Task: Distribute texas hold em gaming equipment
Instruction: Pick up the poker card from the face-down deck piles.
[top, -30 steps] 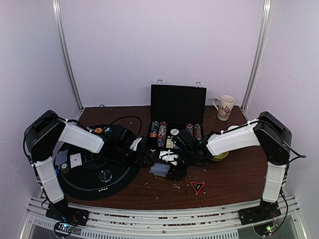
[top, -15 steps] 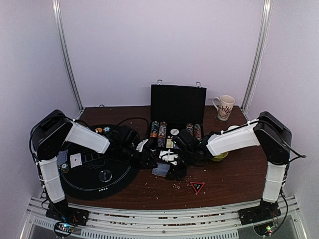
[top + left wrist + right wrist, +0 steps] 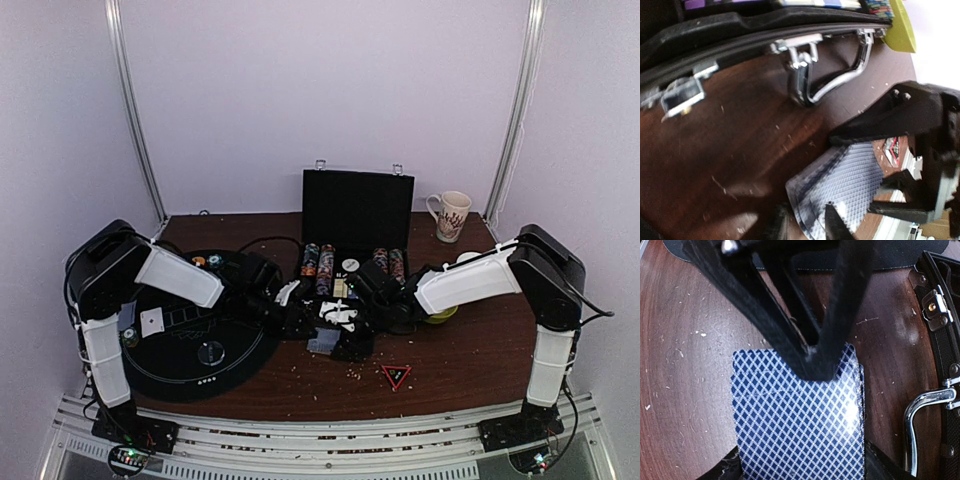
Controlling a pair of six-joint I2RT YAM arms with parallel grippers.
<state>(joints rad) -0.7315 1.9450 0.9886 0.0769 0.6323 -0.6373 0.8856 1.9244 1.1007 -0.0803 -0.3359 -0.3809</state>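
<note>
left gripper: fingers nearly together, pinching deck at its 12 o'clock edge | right gripper: fingers spread deck-wide, clamping its 3 and 9 o'clock sides

left gripper closer, at card deck

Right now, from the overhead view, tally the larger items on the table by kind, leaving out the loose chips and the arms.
Mug: 1
Yellow-green bowl: 1
Open black case: 1
Round black mat: 1
Card deck: 1
Red triangle: 1
Total: 6
</note>
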